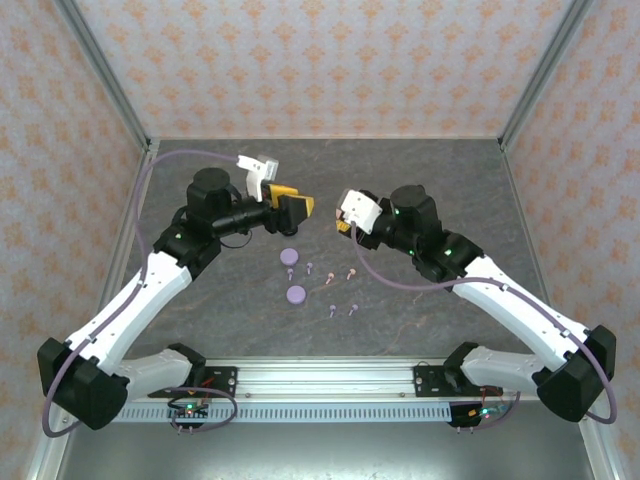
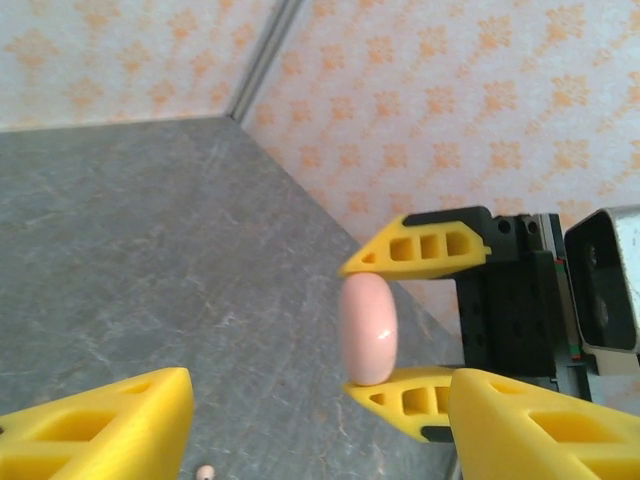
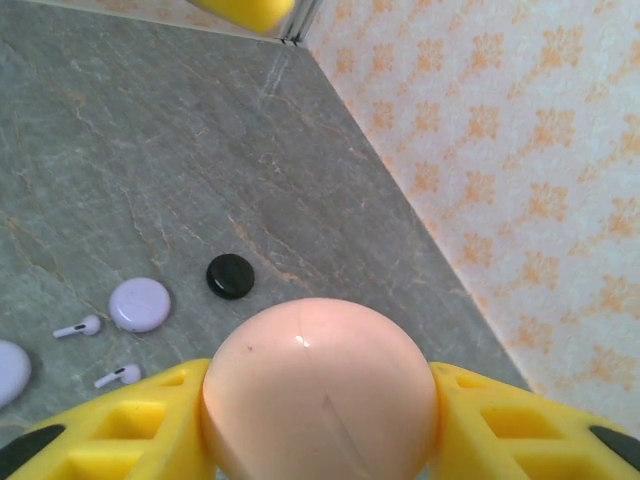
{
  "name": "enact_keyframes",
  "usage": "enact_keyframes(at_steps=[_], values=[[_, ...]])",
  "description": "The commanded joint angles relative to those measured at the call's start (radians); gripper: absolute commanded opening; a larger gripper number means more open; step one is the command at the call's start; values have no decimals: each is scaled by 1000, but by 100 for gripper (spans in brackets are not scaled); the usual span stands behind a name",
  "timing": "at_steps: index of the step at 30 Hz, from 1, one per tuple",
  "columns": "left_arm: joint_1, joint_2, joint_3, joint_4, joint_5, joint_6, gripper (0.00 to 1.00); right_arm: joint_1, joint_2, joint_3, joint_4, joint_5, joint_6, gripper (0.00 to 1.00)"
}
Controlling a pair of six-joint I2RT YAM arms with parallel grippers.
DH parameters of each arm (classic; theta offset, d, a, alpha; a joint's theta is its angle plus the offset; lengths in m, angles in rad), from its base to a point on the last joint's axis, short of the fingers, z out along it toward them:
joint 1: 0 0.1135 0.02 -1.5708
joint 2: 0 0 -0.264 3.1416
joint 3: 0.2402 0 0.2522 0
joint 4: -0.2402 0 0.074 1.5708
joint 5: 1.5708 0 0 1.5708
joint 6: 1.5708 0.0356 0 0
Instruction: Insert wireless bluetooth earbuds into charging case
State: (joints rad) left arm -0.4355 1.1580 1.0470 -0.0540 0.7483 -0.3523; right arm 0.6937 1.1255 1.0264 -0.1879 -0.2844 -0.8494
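A glossy pink round case (image 3: 320, 375) sits clamped in the right hand (image 3: 320, 410); the left hand (image 1: 295, 203) gapes wide, empty. The worktop (image 1: 450, 190) is grey and marbled, the walls (image 1: 300, 60) orange-patterned. Tiny stemmed earbuds (image 1: 350, 272), pink and lilac, lie scattered mid-worktop beside lilac discs (image 1: 290, 257).

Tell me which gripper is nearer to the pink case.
Right. The right gripper is clamped on the pink case, gripping it on both sides and holding it in the air. The left gripper faces it across a gap, jaws open, not touching.
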Motion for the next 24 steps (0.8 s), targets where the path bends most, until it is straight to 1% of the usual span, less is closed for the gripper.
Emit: enact_keyframes(at_steps=[1, 4, 7, 14, 20, 24], values=[[-35, 31, 37, 48, 53, -24, 67, 9, -20, 12, 69, 8, -69, 48], [-69, 66, 45, 76, 72, -37, 65, 12, -18, 12, 66, 9, -76, 47], [-88, 94, 52, 94, 71, -49, 62, 13, -18, 11, 65, 8, -76, 47], [-113, 149, 59, 136, 71, -67, 49, 14, -18, 11, 60, -4, -69, 48], [-123, 171, 52, 163, 69, -77, 41, 15, -16, 12, 61, -16, -59, 48], [-129, 183, 47, 171, 69, -76, 32, 15, -12, 16, 58, -18, -49, 48]])
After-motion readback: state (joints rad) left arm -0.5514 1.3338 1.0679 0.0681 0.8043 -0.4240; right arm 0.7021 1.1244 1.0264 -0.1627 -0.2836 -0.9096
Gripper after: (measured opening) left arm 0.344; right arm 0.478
